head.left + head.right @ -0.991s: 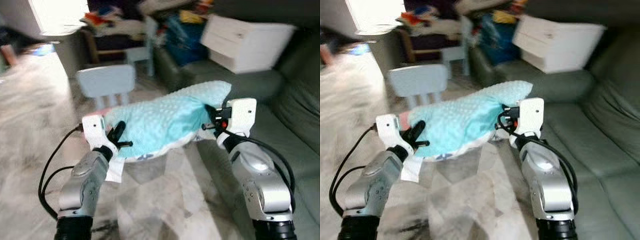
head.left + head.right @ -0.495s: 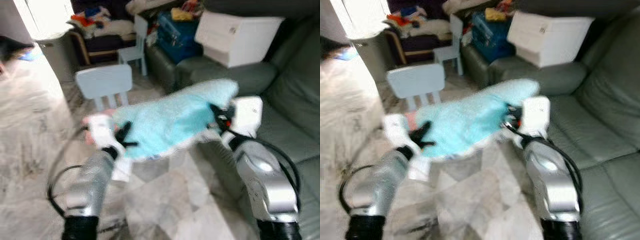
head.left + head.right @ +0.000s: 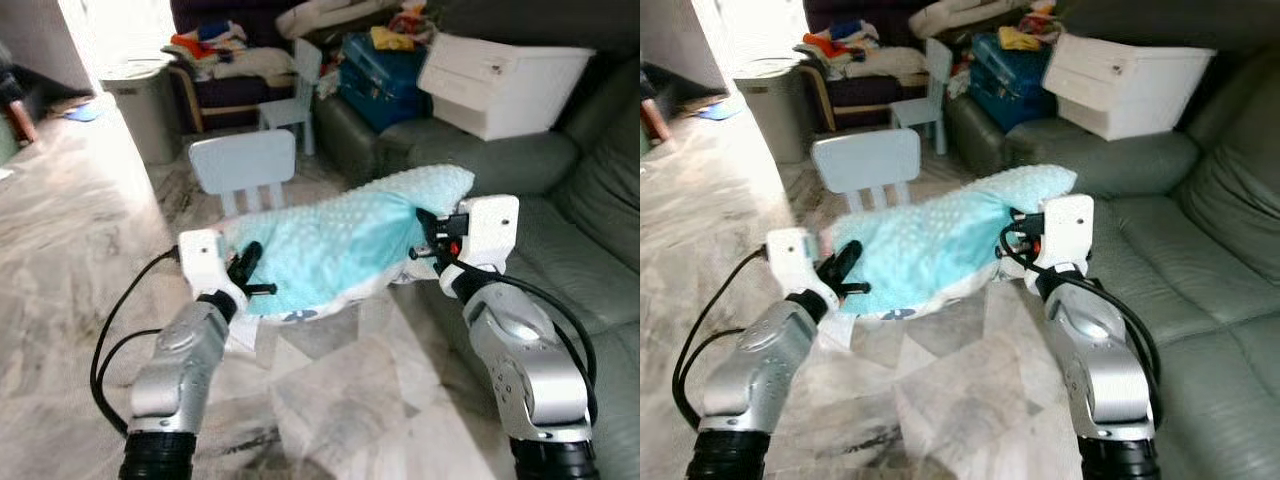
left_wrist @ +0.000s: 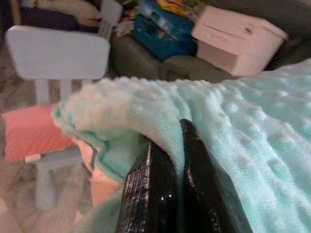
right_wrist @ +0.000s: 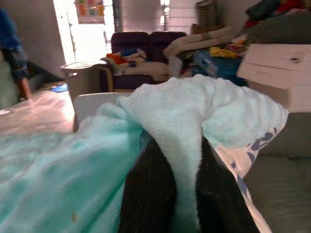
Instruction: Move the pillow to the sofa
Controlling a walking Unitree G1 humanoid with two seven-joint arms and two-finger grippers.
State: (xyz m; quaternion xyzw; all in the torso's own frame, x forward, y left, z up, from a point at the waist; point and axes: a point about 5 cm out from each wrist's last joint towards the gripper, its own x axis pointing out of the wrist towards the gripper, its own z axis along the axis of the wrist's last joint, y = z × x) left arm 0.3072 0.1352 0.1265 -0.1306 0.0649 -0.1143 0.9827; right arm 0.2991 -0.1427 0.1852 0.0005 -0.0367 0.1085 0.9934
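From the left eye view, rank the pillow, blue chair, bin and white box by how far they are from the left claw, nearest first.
1. Pillow: pinched in the left claw.
2. Blue chair: just beyond, on the floor.
3. Bin: farther back, to the left.
4. White box: far right, on the sofa. Bin and box are close to call.

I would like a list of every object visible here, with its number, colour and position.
pillow: 1, light turquoise, dotted; held in the air between both arms
sofa: 1, grey-green; on the robot's right
storage box: 1, white; on the sofa's far end
child's chair: 1, pale blue; behind the pillow
second small chair: 1, pale blue; further back
bin: 1, grey; far left
left end effector: 1, black fingers; shut on pillow's left edge
right end effector: 1, black fingers; shut on pillow's right edge
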